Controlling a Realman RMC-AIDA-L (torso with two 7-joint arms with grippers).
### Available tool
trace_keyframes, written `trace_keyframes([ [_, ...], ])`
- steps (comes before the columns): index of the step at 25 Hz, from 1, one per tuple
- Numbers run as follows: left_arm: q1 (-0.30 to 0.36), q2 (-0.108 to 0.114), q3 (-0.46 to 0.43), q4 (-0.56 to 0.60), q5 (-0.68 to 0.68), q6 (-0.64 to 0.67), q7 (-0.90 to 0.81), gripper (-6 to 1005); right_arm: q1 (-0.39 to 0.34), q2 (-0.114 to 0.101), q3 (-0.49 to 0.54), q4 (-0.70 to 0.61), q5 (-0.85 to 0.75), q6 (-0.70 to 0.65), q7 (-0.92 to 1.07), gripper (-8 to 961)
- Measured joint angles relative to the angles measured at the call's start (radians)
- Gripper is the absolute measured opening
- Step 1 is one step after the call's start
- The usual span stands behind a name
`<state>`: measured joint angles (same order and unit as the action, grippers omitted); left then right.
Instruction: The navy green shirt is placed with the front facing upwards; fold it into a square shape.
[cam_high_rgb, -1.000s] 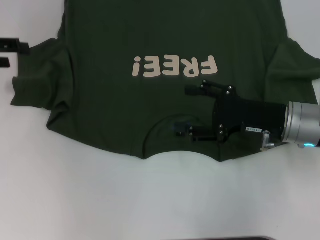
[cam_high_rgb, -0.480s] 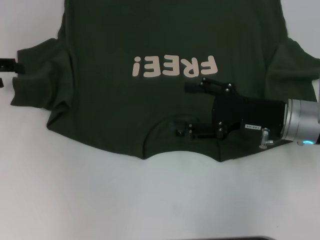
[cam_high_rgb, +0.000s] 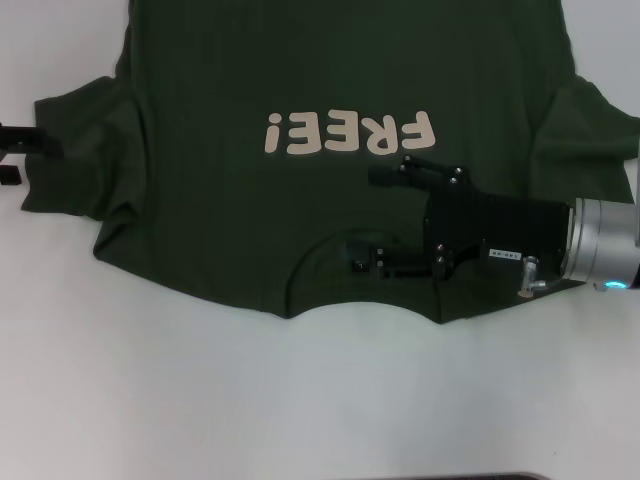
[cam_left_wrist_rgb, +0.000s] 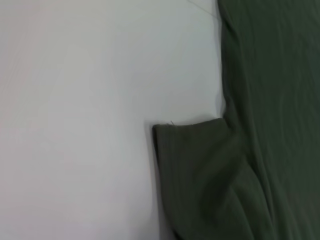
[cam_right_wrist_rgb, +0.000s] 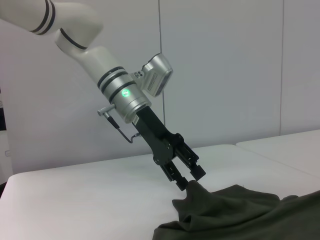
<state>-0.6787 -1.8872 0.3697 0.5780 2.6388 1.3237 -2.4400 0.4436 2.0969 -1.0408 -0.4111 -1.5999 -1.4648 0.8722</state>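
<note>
- The right gripper (cam_high_rgb: 385, 222) lay low over the navy green shirt (cam_high_rgb: 300, 210) in the lower right of the head view, its fingers (cam_high_rgb: 375, 267) spread wide: one by the collar opening, the other just under the "FREE!" lettering (cam_high_rgb: 350, 133). They bracketed cloth but did not look closed on it.
- The left gripper (cam_right_wrist_rgb: 186, 178) sat at the far left edge of the head view, at the tip of the left sleeve (cam_left_wrist_rgb: 200, 175). In the right wrist view its fingers met the raised edge of that sleeve and seemed to pinch it, though the contact was small and I could not be sure.
- The shirt lay spread front-up on the white bench (cam_high_rgb: 320, 400), filling the upper half of the head view, collar toward the lower edge and lettering upside down to the camera.
- Progress, as a judgement: folding had barely begun. Body and both sleeves were unfolded, the left sleeve somewhat rumpled; every fold toward a square was left to do, and only the left arm seemed to be taking a first hold.
- Against the earlier head frames, the left gripper had dropped down the left edge and reached further in, ending against the sleeve tip. The right gripper had stayed almost still; the shirt itself had hardly shifted.
</note>
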Motion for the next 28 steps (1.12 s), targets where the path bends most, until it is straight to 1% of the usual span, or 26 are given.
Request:
trace_keyframes([
  [11, -0.009, -0.003, 0.000, -0.028, 0.001, -0.056, 0.005, 843, 0.002, 0.000, 0.001, 0.000, 0.000, -0.002, -0.003, 925],
  [18, -0.019, -0.003, 0.024, -0.039, 0.001, -0.074, 0.006, 843, 0.003, 0.000, 0.001, 0.000, 0.000, -0.002, -0.004, 925],
  [28, -0.028, -0.015, 0.048, -0.040, 0.000, -0.084, 0.007, 842, 0.003, 0.000, 0.002, -0.001, 0.000, -0.002, -0.006, 925],
])
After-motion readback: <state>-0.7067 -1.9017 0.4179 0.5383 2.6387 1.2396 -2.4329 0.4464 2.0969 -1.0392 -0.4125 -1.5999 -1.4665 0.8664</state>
